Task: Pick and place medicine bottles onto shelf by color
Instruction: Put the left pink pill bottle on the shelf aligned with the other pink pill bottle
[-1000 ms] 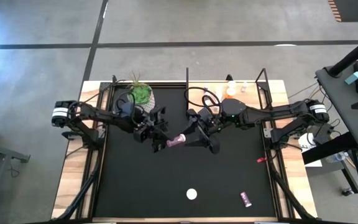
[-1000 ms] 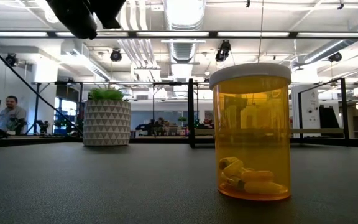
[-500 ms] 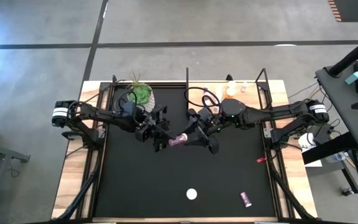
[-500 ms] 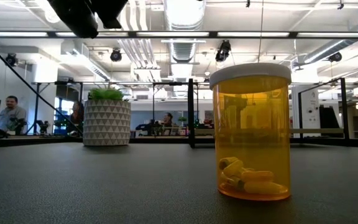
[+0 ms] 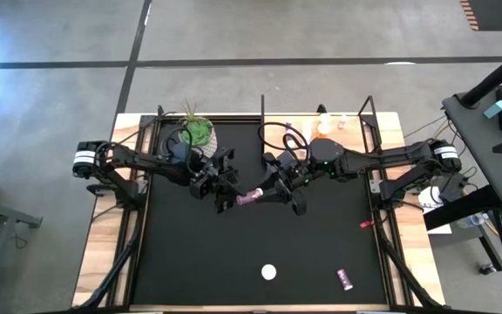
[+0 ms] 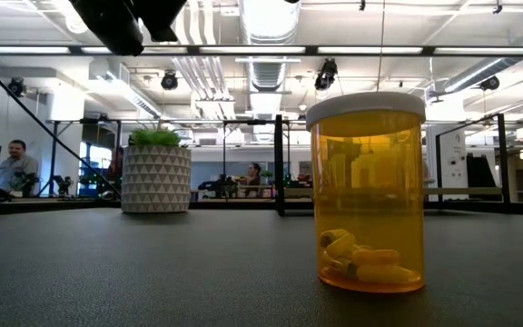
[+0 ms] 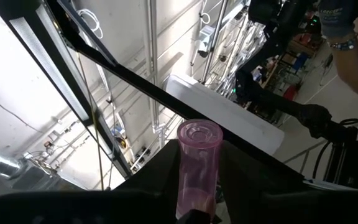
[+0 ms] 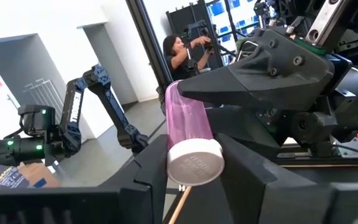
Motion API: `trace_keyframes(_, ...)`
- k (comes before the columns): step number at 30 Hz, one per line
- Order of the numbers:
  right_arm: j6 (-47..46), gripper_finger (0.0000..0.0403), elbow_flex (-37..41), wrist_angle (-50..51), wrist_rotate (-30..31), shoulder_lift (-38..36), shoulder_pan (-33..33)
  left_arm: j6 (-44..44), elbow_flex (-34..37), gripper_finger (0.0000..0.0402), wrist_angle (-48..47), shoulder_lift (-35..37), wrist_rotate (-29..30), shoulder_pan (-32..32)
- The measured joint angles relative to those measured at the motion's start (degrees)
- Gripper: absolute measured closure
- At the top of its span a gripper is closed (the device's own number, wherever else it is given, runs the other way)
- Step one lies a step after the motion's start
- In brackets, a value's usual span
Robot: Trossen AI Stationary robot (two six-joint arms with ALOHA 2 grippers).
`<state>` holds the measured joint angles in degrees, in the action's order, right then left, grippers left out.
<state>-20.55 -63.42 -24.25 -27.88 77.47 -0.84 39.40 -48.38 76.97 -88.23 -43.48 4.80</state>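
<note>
A pink medicine bottle (image 5: 249, 198) hangs high over the middle of the black mat, between my two grippers. My left gripper (image 5: 236, 200) is shut on its left end. My right gripper (image 5: 273, 194) has closed on its right end, where the right wrist view shows a white cap (image 8: 194, 163). An orange bottle (image 6: 367, 191) with a white cap (image 5: 269, 272) stands near the front. Another pink bottle (image 5: 345, 279) lies on its side at the front right. The shelf (image 5: 356, 122) runs along the far edge with a few bottles (image 5: 325, 125) on it. My left gripper pinches the pink bottle's lower body (image 7: 194, 198) between its two fingers, coming from the table's left and slanting upward. The bottle sticks out forward along the fingers, clear of the mat. My right gripper has one finger (image 8: 253, 174) on each side of the capped end (image 8: 211, 155), coming about level from the table's right. The bottle points away from it toward my left gripper.
A white pot with a green plant (image 5: 199, 133) stands at the far left, just behind my left arm. A small red thing (image 5: 366, 224) lies by the mat's right edge. Black upright posts (image 5: 262, 106) rise at the far edge.
My right gripper has shut: its fingers stood wide on either side of the bottle's end and now lie against it. Both arms and the bottle have kept their place.
</note>
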Motion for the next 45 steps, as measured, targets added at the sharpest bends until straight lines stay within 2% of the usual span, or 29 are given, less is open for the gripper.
trace_keyframes(4,0.1,0.03,0.0,0.0,0.0,0.0,0.0,0.0,0.0,0.0324,0.0,0.0,0.0,0.0)
trace_keyframes(9,0.1,0.0298,0.0,0.1,-0.1,0.0,0.0,-0.3,0.0,0.0324,0.0,0.0,0.1,0.0)
trace_keyframes(14,0.0,0.0298,0.0,0.4,-0.2,-0.1,0.0,-9.2,0.0,0.0317,0.5,0.0,3.8,-0.1)
trace_keyframes(19,0.2,0.0298,0.0,0.6,-0.1,-0.1,0.1,-14.8,0.0,0.0271,0.1,0.0,6.6,-0.1)
trace_keyframes(26,0.2,0.0298,0.0,1.3,-0.6,-0.3,0.0,-15.1,0.0,0.0198,-5.1,0.0,8.5,0.1)
trace_keyframes(29,0.2,0.0298,0.0,2.4,-0.4,-1.1,0.1,-15.1,0.1,0.0179,-7.7,0.0,14.7,0.0)
trace_keyframes(34,2.4,0.0298,-0.1,10.0,4.7,-4.8,1.7,-15.0,0.6,0.0169,-14.8,1.7,30.7,0.4)
trace_keyframes(41,7.4,0.0298,0.0,28.7,20.2,-9.0,6.0,-18.7,1.1,0.0168,-28.4,3.0,43.0,0.3)
trace_keyframes(45,7.1,0.0298,0.0,38.3,22.7,-9.7,9.2,-24.3,1.4,0.0168,-34.8,2.9,48.6,0.5)
